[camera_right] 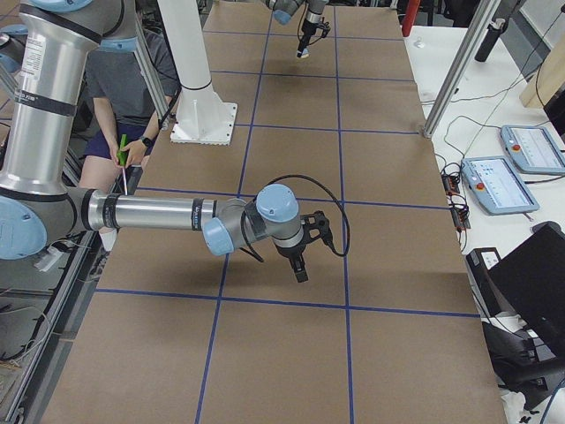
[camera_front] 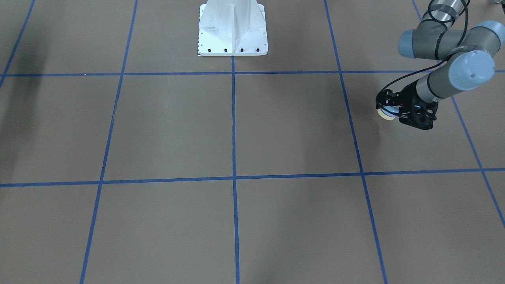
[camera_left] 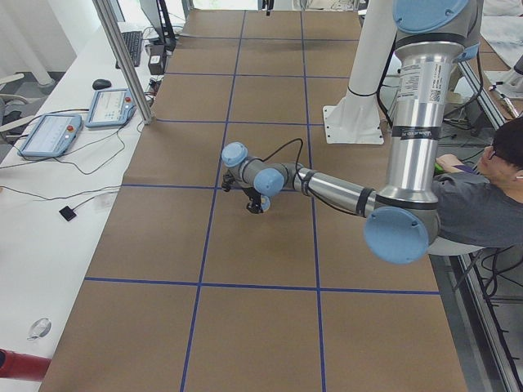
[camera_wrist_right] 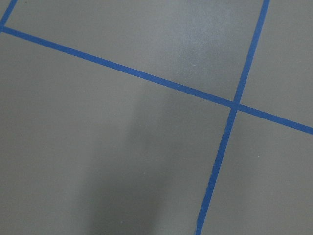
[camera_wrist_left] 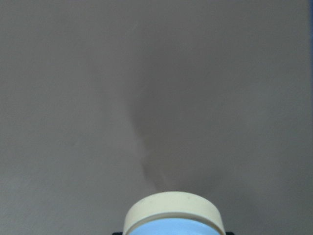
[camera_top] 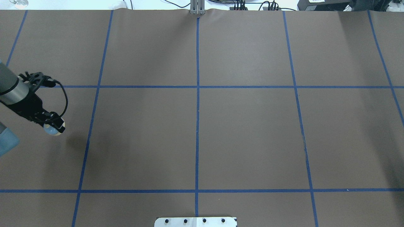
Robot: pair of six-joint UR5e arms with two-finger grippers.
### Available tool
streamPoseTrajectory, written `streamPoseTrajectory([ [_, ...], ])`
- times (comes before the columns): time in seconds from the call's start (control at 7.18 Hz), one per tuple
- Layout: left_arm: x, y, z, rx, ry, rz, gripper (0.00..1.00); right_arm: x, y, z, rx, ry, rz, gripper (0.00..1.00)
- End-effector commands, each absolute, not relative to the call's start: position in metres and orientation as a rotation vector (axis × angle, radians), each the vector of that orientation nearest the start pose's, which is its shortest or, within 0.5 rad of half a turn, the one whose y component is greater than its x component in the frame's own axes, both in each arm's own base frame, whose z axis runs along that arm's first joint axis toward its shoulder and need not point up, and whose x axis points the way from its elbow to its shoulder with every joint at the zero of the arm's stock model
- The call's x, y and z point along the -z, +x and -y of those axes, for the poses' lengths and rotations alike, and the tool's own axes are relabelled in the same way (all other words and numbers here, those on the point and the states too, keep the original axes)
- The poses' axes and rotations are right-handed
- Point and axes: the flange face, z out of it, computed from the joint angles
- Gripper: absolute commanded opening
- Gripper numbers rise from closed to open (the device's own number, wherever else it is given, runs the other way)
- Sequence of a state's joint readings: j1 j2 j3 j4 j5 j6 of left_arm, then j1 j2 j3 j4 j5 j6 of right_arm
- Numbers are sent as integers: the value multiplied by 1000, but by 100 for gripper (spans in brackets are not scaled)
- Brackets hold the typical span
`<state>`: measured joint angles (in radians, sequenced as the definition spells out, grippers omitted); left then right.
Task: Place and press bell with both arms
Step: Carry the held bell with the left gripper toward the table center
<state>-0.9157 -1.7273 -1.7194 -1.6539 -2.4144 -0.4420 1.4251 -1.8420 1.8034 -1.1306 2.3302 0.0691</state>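
My left gripper (camera_front: 388, 110) is shut on the bell (camera_front: 386, 113), a small light-blue dome with a tan base. It holds the bell a little above the brown table, near the left end (camera_top: 54, 125). The bell (camera_top: 53, 129) casts a shadow beside it. In the left wrist view the bell (camera_wrist_left: 172, 215) sits at the bottom edge, its tan rim showing above the blue. The far arm in the right exterior view carries it too (camera_right: 303, 53). My right gripper (camera_right: 300, 265) shows only in that side view, low over the table; it is open.
The white bolted pedestal (camera_front: 232, 27) stands at the robot's edge of the table. Blue tape lines (camera_top: 197, 126) divide the brown surface into squares. A seated person (camera_left: 490, 196) is beside the robot. Pendants (camera_right: 499, 185) and metal posts (camera_right: 450, 79) stand on the side bench.
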Motion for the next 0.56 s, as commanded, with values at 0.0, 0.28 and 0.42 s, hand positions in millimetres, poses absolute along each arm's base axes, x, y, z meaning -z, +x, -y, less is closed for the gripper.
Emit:
streamPoseTrajectory([
  [0.0, -379, 364, 516, -334, -178, -872, 55, -621, 7, 401, 218, 286, 786, 100],
  [0.28, -289, 467, 553, -242, -255, -867, 54, -623, 6, 403, 203, 277, 788, 100],
  [0.42, -254, 511, 562, -207, -298, -856, 54, -621, 6, 404, 194, 276, 789, 100],
])
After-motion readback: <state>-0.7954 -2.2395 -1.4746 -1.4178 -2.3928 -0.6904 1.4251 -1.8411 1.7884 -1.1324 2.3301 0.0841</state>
